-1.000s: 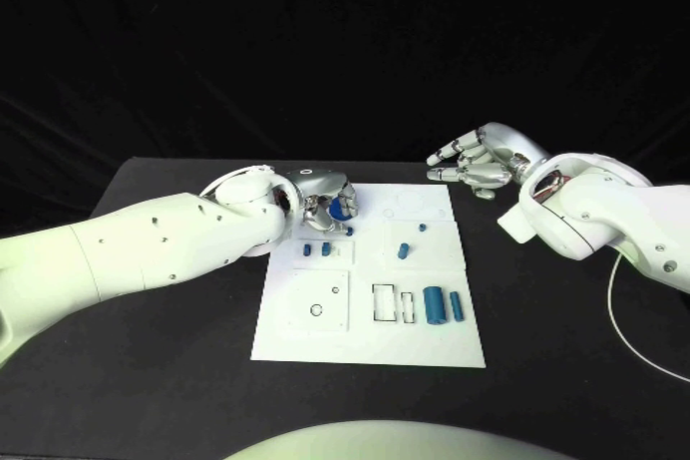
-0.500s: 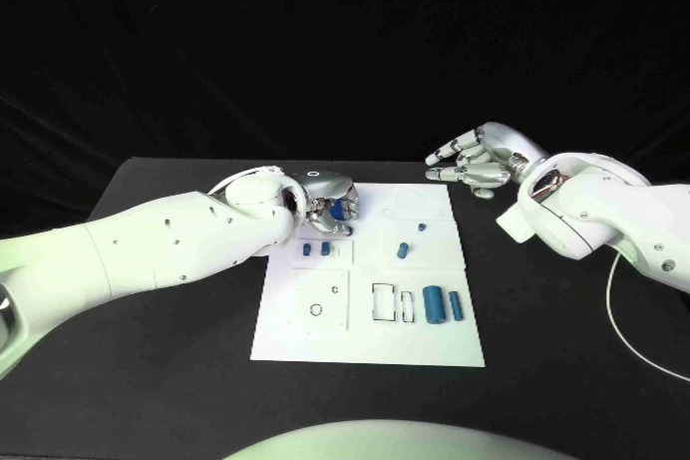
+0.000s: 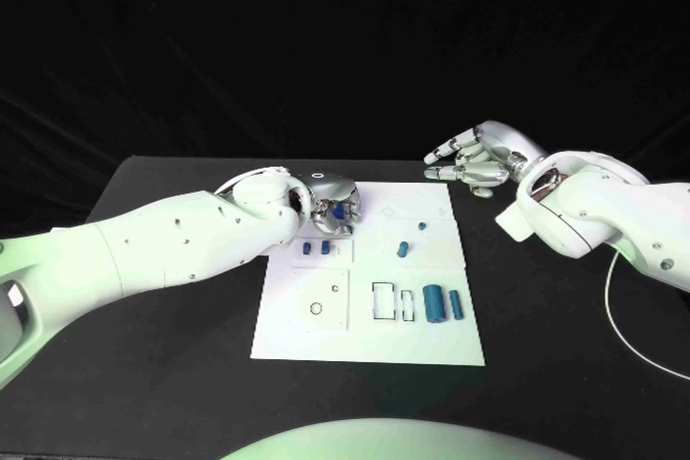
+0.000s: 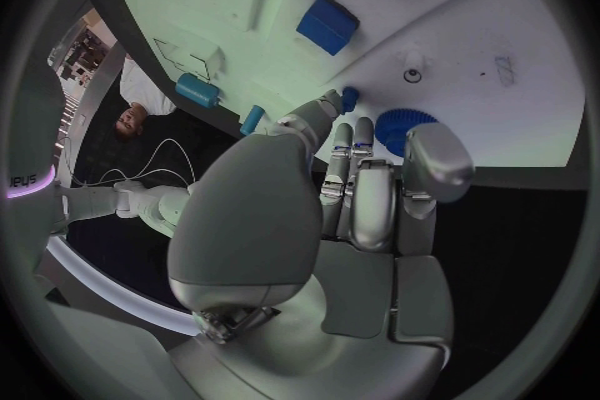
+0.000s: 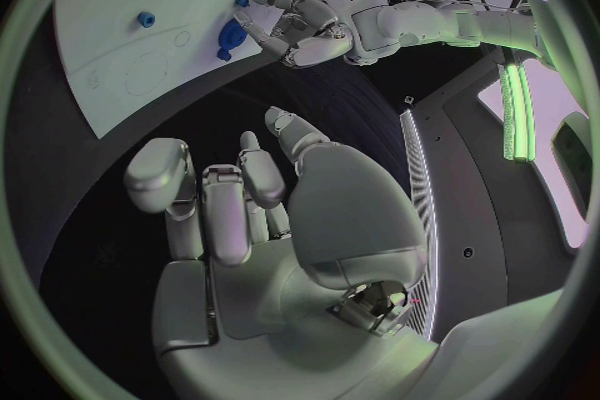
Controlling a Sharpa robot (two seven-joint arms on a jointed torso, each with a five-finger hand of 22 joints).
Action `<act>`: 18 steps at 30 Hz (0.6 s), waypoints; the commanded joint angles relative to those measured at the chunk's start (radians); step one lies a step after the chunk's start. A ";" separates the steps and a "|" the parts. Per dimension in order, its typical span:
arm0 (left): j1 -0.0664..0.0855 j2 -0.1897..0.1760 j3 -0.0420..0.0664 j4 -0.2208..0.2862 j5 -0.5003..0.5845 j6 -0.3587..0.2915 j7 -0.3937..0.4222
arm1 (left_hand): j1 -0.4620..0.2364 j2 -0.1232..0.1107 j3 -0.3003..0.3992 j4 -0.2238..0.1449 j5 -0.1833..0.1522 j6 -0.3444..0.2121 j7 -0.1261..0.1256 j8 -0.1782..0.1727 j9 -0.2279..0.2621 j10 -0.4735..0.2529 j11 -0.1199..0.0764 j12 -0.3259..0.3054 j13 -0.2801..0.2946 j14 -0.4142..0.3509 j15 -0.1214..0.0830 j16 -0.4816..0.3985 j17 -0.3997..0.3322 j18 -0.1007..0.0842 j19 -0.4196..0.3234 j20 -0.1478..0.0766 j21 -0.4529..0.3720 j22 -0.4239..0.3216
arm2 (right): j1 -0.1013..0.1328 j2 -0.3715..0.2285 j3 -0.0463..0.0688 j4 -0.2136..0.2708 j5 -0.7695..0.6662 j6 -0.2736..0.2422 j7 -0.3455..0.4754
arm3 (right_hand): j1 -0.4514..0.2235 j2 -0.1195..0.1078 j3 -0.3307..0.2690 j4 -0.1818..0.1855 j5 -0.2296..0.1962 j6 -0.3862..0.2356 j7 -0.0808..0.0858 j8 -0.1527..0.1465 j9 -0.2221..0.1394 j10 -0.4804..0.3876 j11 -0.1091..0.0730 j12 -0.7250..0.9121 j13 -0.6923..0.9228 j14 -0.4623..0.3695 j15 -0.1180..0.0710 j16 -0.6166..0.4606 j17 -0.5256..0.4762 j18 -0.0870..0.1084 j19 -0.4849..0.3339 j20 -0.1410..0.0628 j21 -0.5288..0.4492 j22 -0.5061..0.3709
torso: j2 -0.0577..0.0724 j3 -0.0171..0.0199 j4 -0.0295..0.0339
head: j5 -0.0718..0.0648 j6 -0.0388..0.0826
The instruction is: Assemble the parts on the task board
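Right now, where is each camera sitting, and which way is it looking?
Head view: sits on the robot's head, looks down at the white board on the black table; both white arms reach in.
Left wrist view: sits behind the left hand, looks past it at the board and a blue gear by its fingertips.
Right wrist view: sits behind the right hand, which holds nothing, and looks across at the board.
Shared: head and right wrist views both show the left hand at the gear.

task board [image 3: 368,320]: matt white, smooth
parts [image 3: 455,304]: smooth blue plastic
left hand [image 3: 329,201]: glossy silver metal
table [image 3: 172,380]: matt black
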 commanded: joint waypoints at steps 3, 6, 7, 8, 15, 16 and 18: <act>-0.002 0.006 0.000 -0.005 -0.010 0.036 -0.006 | 0.002 0.008 0.007 -0.001 -0.006 0.010 -0.002 -0.007 -0.001 0.012 -0.001 -0.004 -0.002 0.030 -0.006 0.005 -0.002 -0.012 0.008 0.002 0.012 0.007 | 0.000 0.002 0.000 0.000 -0.008 0.007 0.007 | 0.006 0.004 0.004 0.002 0.006 -0.002 0.001 0.006 0.001 -0.008 -0.001 -0.004 -0.001 0.049 -0.005 -0.004 0.005 0.019 -0.006 0.001 -0.005 -0.001 | 0.000 0.0006 -0.0004 | 0.000 -0.002; -0.003 0.007 0.000 -0.006 -0.010 0.043 -0.010 | 0.001 0.008 0.009 -0.001 -0.006 0.014 -0.002 -0.008 -0.001 0.017 -0.001 -0.004 -0.002 0.031 -0.005 0.006 -0.002 -0.014 0.010 0.003 0.020 0.012 | 0.000 0.002 0.000 0.000 -0.008 0.007 0.007 | 0.006 0.004 0.004 0.002 0.006 -0.002 0.001 0.006 0.001 -0.008 -0.001 -0.004 -0.001 0.049 -0.005 -0.004 0.005 0.019 -0.006 0.001 -0.005 -0.001 | 0.000 0.0003 0.0002 | 0.000 -0.004; -0.003 0.007 0.000 -0.007 -0.010 0.047 -0.012 | 0.001 0.008 0.011 -0.001 -0.006 0.016 -0.002 -0.009 -0.002 0.021 -0.002 -0.004 -0.002 0.031 -0.005 0.006 -0.002 -0.015 0.010 0.003 0.024 0.015 | 0.000 0.002 0.000 0.000 -0.008 0.007 0.007 | 0.006 0.004 0.004 0.002 0.006 -0.002 0.001 0.006 0.001 -0.008 -0.001 -0.004 -0.001 0.049 -0.005 -0.004 0.005 0.019 -0.006 0.001 -0.005 -0.001 | 0.000 0.0004 0.0004 | 0.000 -0.004; -0.003 0.007 0.000 -0.007 -0.010 0.048 -0.012 | 0.001 0.008 0.012 -0.001 -0.006 0.018 -0.002 -0.009 -0.002 0.024 -0.002 -0.003 -0.002 0.031 -0.004 0.007 -0.002 -0.015 0.011 0.003 0.026 0.017 | 0.000 0.002 0.000 0.000 -0.008 0.007 0.007 | 0.006 0.004 0.004 0.002 0.006 -0.002 0.001 0.006 0.001 -0.008 -0.001 -0.004 -0.001 0.049 -0.005 -0.004 0.005 0.019 -0.006 0.001 -0.005 -0.001 | 0.000 0.0004 0.0004 | 0.000 -0.004; -0.003 0.009 0.000 -0.011 -0.020 0.080 -0.033 | 0.004 0.010 0.018 -0.004 -0.006 0.025 -0.002 -0.012 -0.003 0.040 -0.005 -0.001 -0.002 0.032 -0.005 0.008 -0.003 -0.017 0.013 0.003 0.040 0.029 | 0.000 0.002 0.000 0.001 -0.008 0.007 0.008 | 0.006 0.004 0.004 0.002 0.006 -0.002 0.001 0.006 0.001 -0.008 -0.001 -0.004 -0.001 0.049 -0.005 -0.004 0.005 0.019 -0.006 0.001 -0.005 -0.001 | -0.001 0.0005 0.0002 | 0.001 -0.005; -0.003 0.010 0.000 -0.012 -0.021 0.084 -0.035 | 0.004 0.011 0.020 -0.005 -0.006 0.026 -0.002 -0.012 -0.003 0.041 -0.005 -0.001 -0.002 0.032 -0.005 0.008 -0.004 -0.017 0.013 0.002 0.041 0.029 | 0.000 0.002 0.000 0.001 -0.008 0.007 0.008 | 0.006 0.004 0.004 0.002 0.006 -0.002 0.001 0.006 0.001 -0.008 -0.001 -0.004 -0.001 0.049 -0.005 -0.004 0.005 0.019 -0.006 0.001 -0.005 -0.001 | -0.001 0.0006 0.0002 | 0.001 -0.005; -0.003 0.011 0.000 -0.014 -0.022 0.089 -0.037 | 0.005 0.012 0.021 -0.005 -0.006 0.027 -0.002 -0.013 -0.003 0.042 -0.005 -0.001 -0.002 0.032 -0.005 0.008 -0.004 -0.017 0.013 0.002 0.041 0.030 | 0.000 0.002 0.000 0.001 -0.008 0.007 0.008 | 0.006 0.004 0.004 0.002 0.006 -0.002 0.001 0.006 0.001 -0.008 -0.001 -0.004 -0.001 0.049 -0.005 -0.004 0.005 0.019 -0.006 0.001 -0.005 -0.001 | -0.001 0.0007 0.0002 | 0.001 -0.006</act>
